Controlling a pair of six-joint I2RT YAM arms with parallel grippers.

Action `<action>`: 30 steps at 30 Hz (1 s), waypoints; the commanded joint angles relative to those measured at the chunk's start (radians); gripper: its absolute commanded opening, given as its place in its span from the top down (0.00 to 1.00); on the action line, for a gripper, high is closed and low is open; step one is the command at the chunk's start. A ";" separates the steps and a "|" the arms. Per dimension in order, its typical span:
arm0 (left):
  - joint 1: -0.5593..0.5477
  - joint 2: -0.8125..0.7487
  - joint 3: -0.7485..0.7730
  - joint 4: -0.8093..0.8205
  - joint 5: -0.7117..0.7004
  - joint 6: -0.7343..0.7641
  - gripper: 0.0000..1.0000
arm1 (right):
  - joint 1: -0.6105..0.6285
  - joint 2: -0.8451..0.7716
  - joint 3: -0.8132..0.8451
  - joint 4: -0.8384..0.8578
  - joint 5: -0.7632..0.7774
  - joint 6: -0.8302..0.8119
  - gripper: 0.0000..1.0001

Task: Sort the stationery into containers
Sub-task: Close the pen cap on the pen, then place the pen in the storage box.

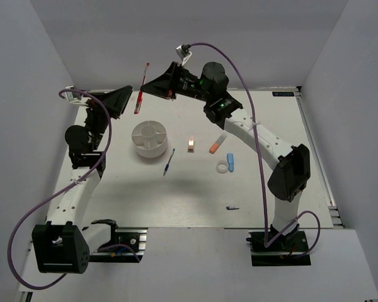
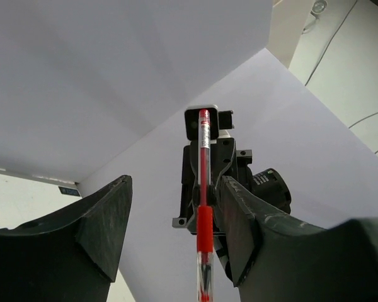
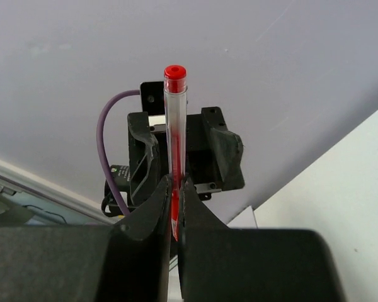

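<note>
One red pen (image 3: 174, 126), one unreadable label (image 1: 285, 94)

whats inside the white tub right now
In the white tub only its radial walls and central hub show; no stationery is visible in the compartments. Its near wall hides part of the closest compartments' floors, so something tiny there can't be ruled out.

The red pen (image 3: 174, 126) had a clear barrel with a red cap, red core and red grip band. The left end effector (image 2: 173, 220) and the right end effector (image 3: 175, 195) were black. The arms (image 1: 252, 129) were white with black joints, and their cables (image 1: 259, 163) purple. On the white worktop (image 1: 176, 201) were a white tub (image 1: 142, 151), a blue pen (image 1: 169, 162), a tan clip (image 1: 191, 145), an orange-and-white stick (image 1: 216, 144), a white ring (image 1: 223, 167), a light-blue eraser (image 1: 230, 162) and a blue cap (image 1: 232, 207).
</note>
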 commanded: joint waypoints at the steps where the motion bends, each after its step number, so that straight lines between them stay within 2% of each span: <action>1: 0.009 -0.032 -0.008 -0.018 -0.013 -0.003 0.31 | -0.050 -0.093 -0.022 0.025 -0.009 -0.049 1.00; 4: 0.009 -0.044 -0.010 -0.029 0.013 0.005 0.30 | -0.078 -0.128 -0.061 0.010 -0.008 -0.070 1.00; 7: 0.009 -0.070 -0.019 -0.050 0.067 0.103 0.30 | -0.113 -0.173 -0.124 0.004 -0.032 -0.084 1.00; 9: -0.009 -0.113 -0.039 -0.021 0.191 0.437 0.19 | -0.138 -0.214 -0.190 0.004 -0.060 -0.087 1.00; 10: -0.009 -0.135 -0.042 -0.033 0.249 0.549 0.18 | -0.141 -0.228 -0.216 0.007 -0.078 -0.087 1.00; 12: -0.009 -0.196 -0.047 -0.176 0.372 0.770 0.17 | -0.153 -0.273 -0.308 0.012 -0.116 -0.113 1.00; 13: -0.009 -0.216 -0.062 -0.213 0.433 0.965 0.17 | -0.156 -0.288 -0.343 0.015 -0.156 -0.123 1.00; 15: -0.009 -0.293 -0.068 -0.467 0.470 1.239 0.17 | -0.164 -0.325 -0.429 0.004 -0.205 -0.152 1.00; 16: -0.009 -0.316 -0.076 -0.544 0.537 1.518 0.18 | -0.166 -0.336 -0.457 -0.004 -0.227 -0.161 1.00; 17: -0.009 -0.366 -0.085 -0.667 0.549 1.630 0.18 | -0.169 -0.349 -0.479 -0.004 -0.250 -0.176 1.00; 19: -0.009 -0.423 -0.137 -0.731 0.576 1.851 0.18 | -0.175 -0.354 -0.529 -0.014 -0.316 -0.186 1.00; 21: -0.009 -0.506 -0.172 -0.828 0.616 1.995 0.18 | -0.175 -0.346 -0.555 -0.011 -0.356 -0.169 1.00; 22: -0.018 -0.542 -0.230 -0.845 0.641 2.165 0.19 | -0.173 -0.345 -0.580 -0.008 -0.364 -0.160 1.00; 24: -0.018 -0.670 -0.318 -0.844 0.684 2.351 0.19 | -0.172 -0.336 -0.594 0.001 -0.376 -0.134 1.00; 25: -0.018 -0.711 -0.415 -0.769 0.702 2.525 0.21 | -0.170 -0.333 -0.597 0.005 -0.380 -0.124 1.00; 27: -0.018 -0.806 -0.512 -0.625 0.731 2.587 0.24 | -0.161 -0.328 -0.598 0.010 -0.388 -0.112 1.00; 28: -0.018 -0.813 -0.571 -0.487 0.751 2.585 0.26 | -0.160 -0.325 -0.597 0.010 -0.390 -0.095 1.00; 30: -0.018 -0.796 -0.579 -0.417 0.837 2.591 0.26 | -0.147 -0.322 -0.601 -0.002 -0.376 -0.078 1.00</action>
